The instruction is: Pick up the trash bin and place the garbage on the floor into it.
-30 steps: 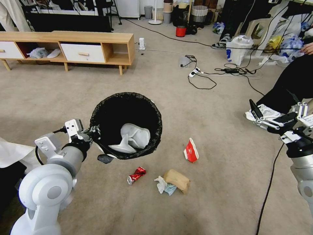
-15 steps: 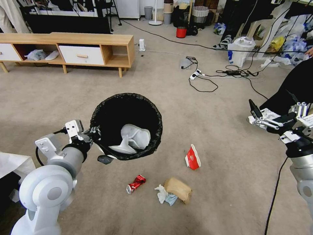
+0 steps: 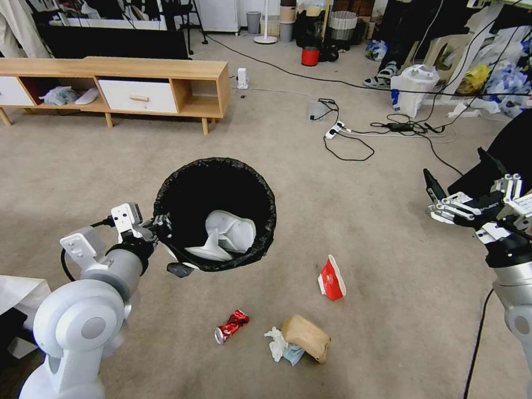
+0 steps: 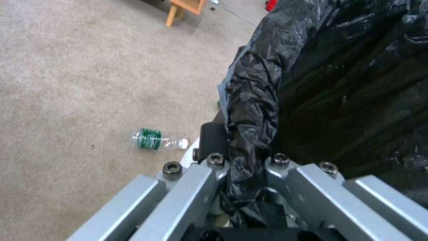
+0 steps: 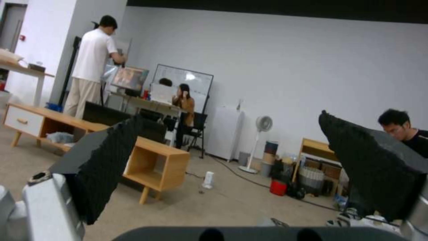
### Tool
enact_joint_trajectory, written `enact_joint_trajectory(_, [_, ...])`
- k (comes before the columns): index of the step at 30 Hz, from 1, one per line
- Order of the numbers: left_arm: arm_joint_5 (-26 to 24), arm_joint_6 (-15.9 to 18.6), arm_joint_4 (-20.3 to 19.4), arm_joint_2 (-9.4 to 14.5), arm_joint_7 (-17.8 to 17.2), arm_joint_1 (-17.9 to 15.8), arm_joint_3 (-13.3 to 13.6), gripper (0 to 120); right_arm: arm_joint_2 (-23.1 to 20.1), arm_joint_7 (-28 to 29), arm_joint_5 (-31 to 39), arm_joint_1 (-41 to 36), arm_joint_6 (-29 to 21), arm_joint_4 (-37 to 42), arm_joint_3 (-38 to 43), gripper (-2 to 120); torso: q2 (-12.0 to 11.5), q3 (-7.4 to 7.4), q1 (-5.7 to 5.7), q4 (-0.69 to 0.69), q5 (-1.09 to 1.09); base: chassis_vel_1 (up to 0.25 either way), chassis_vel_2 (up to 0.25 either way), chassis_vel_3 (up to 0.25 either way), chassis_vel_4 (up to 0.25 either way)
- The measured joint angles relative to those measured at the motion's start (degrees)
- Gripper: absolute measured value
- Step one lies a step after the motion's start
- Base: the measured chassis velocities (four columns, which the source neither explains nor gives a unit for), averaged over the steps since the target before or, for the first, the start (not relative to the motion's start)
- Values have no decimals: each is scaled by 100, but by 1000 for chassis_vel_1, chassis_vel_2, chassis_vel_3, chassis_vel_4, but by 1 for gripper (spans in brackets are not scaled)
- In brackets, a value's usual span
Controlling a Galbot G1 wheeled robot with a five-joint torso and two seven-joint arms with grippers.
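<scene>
At the lower left of the head view we see our left arm reaching toward the middle, its left gripper [image 3: 160, 228] clamped on the left rim of the trash bin [image 3: 215, 166]. The left wrist view shows the jaws pinched shut on the folded black bag at the rim [image 4: 249, 110]. The bin sits left of centre in the frame, mouth up, with white disposable containers [image 3: 224, 235] inside.

Below the bin, on the floor [image 3: 343, 210], lies the garbage: a crushed red can [image 3: 231, 326] in the lower middle, then a white tissue [image 3: 276, 343] touching a brown cardboard piece [image 3: 305, 337], and further right a red-and-white carton [image 3: 331, 278] standing apart. In the left wrist view we also see a clear green-labelled bottle [image 4: 157, 140] on the carpet beside the bin.

At the right edge, mid-height, our right gripper [image 3: 435, 197] hangs with jaws spread wide, holding nothing; its black pads [image 5: 107, 164] stand well apart in the right wrist view.
</scene>
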Motion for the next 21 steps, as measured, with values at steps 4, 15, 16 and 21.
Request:
enact_joint_trajectory(4, [0, 0, 1, -5, 1, 1, 5, 3, 11, 0, 4, 0, 11, -2, -4, 100, 0, 0, 0, -1, 0, 0, 0, 0, 0])
enact_joint_trajectory(15, [0, 0, 14, -8, 2, 2, 6, 3, 39, -1, 40, -2, 80, -23, -39, 100, 0, 0, 0, 0, 0, 0, 0, 0, 0])
enact_joint_trajectory(16, [0, 0, 15, -8, 2, 2, 6, 3, 40, 5, 39, -1, 80, -23, -42, 100, 0, 0, 0, 0, 0, 0, 0, 0, 0])
enact_joint_trajectory(21, [0, 0, 14, -1, 2, -2, 2, 3, -36, 119, 15, -9, 36, -12, -95, 100, 0, 0, 0, -1, 0, 0, 0, 0, 0])
